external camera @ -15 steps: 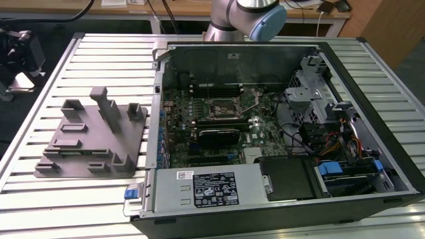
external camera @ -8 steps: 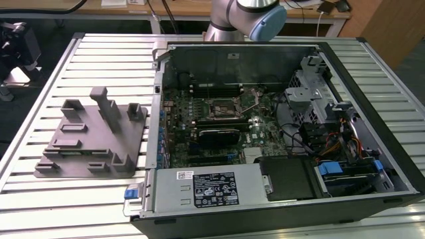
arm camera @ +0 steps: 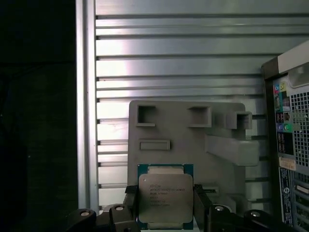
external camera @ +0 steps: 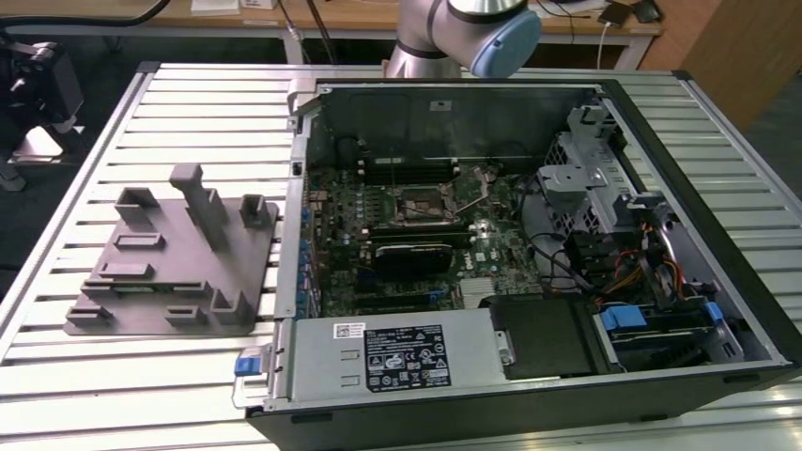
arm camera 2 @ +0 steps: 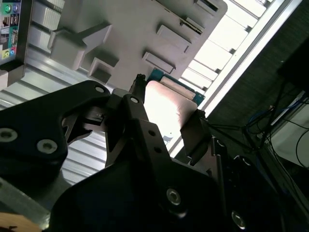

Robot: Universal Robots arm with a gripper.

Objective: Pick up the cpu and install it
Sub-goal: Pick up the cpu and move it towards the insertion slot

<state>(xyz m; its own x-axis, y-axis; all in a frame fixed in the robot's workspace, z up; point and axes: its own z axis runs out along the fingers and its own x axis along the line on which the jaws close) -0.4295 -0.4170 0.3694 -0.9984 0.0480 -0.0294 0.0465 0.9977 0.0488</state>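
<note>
First wrist view showed you the claw (arm camera: pixel 165 209) clamped on the cpu (arm camera: pixel 165 193) by two edges, its lid carrying lines of dark print, grey fixture block (arm camera: pixel 193 140) behind.

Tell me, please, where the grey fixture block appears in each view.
Exterior view: the grey fixture block lies at the exterior view's left, beside the computer case.
First wrist view: the grey fixture block lies beyond the cpu held in the gripper.
Second wrist view: the grey fixture block lies beyond the same held cpu.
Shared landmark: the computer case, beside the block in all three.
</note>
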